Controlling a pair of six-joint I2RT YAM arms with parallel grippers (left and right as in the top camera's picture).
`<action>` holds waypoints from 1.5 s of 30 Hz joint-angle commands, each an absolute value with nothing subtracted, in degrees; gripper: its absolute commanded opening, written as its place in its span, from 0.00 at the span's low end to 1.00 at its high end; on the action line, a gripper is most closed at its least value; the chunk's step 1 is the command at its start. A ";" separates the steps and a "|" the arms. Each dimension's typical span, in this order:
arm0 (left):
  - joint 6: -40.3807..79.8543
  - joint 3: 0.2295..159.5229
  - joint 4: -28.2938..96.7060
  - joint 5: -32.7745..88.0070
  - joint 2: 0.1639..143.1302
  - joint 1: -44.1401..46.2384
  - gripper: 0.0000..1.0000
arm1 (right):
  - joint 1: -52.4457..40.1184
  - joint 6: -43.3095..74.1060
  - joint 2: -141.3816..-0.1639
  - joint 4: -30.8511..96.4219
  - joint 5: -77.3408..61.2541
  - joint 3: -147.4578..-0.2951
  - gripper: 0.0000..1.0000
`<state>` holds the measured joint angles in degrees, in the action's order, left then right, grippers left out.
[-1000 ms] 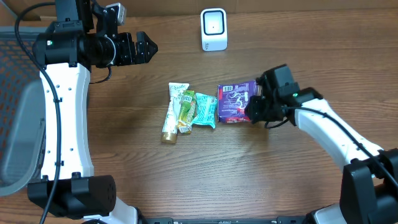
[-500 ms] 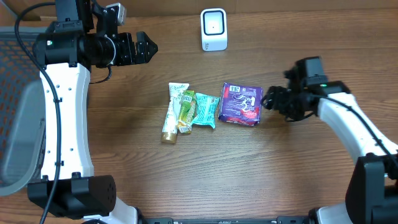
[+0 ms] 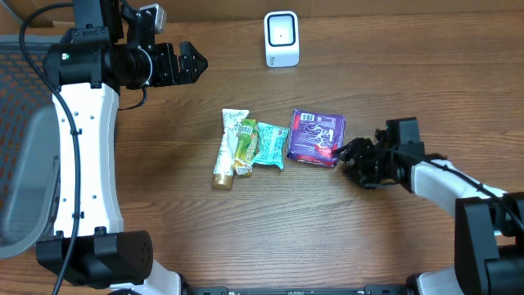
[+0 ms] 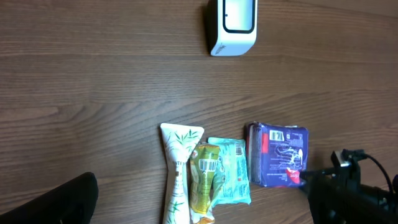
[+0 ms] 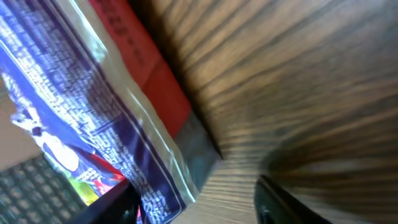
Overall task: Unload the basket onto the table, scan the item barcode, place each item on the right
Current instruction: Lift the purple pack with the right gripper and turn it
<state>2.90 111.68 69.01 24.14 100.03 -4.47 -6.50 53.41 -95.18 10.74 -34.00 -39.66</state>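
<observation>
We start at the right tool, low over the counter at the near right corner of the purple packet. In the right wrist view its 2 dark fingers stand parted, and the packet's sealed corner reaches into the gap between them. Nothing is clamped, and we cannot tell whether either finger touches the wrapper. The packet lies flat on the counter.

Just left of it we count 3 more packets, which makes 4 in 1 row: a teal packet, a green and yellow sachet and a cream sachet printed with leaves. These 3 overlap at their edges. The purple packet sits just beside the teal one.

Beyond the row, 1 white scanner stands at the far edge, well apart from every packet. The left tool hangs at the far left with its 2 fingers spread wide, holding nothing.

Against the earlier frames, 1 second ago the right tool sat on the purple packet's right edge and the packet lay closer against the teal one. Half a second ago the tool was clear of the packet to its right. The left arm, the scanner and the other 3 packets have not moved.
</observation>
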 commanded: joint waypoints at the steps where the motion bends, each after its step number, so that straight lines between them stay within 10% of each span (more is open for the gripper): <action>1: 3.22 111.70 68.95 23.77 100.18 -4.10 0.99 | -7.84 61.63 -95.44 7.38 -29.74 -36.21 0.54; 10: 3.22 111.70 68.95 23.75 100.18 -4.10 0.99 | -11.03 62.48 -95.44 -1.48 -24.08 -34.79 0.40; 16: 3.22 111.70 68.95 23.77 100.18 -4.10 1.00 | -11.42 53.65 -95.44 -4.29 -23.70 -35.51 0.04; 31: 3.22 111.70 68.95 23.77 100.18 -4.10 1.00 | -3.14 1.02 -95.44 21.23 -36.71 -53.58 0.04; 32: 3.22 111.70 68.95 23.77 100.18 -4.10 1.00 | -3.14 1.02 -95.44 21.96 -36.07 -54.15 0.07; 36: 3.22 111.70 68.95 23.77 100.18 -4.10 1.00 | -2.09 6.37 -95.44 22.79 -35.68 -55.37 0.80; 45: 3.22 111.70 68.95 23.77 100.18 -4.10 1.00 | 3.20 14.35 -97.62 22.92 -42.50 -55.35 0.89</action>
<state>2.90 111.68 69.04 24.12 100.03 -4.47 2.07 11.44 -95.50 22.79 -38.30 -53.69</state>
